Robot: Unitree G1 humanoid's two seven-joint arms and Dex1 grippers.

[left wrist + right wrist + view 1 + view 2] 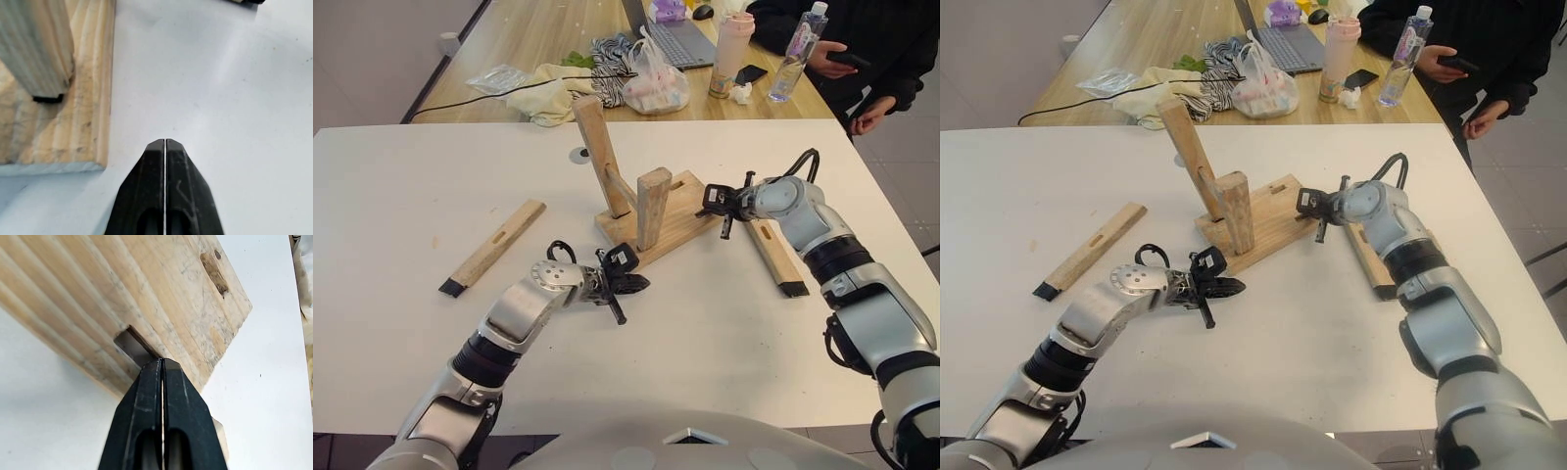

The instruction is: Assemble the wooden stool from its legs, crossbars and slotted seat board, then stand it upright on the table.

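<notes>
Seat board (683, 217) laid flat on the table (411, 196), two legs (653, 206) stood in it, left gripper (639, 285) pressed together beside its near edge, right gripper (160, 362) pressed together at its side slot (128, 343)

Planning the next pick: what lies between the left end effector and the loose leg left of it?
Only bare table separates the left end effector from that loose leg, per the left eye view.

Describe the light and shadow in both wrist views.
Left wrist view: pale sheen on the table beyond the left gripper, soft shade beside the leg on the seat board. Right wrist view: the slot by the right gripper lies in shadow.
</notes>
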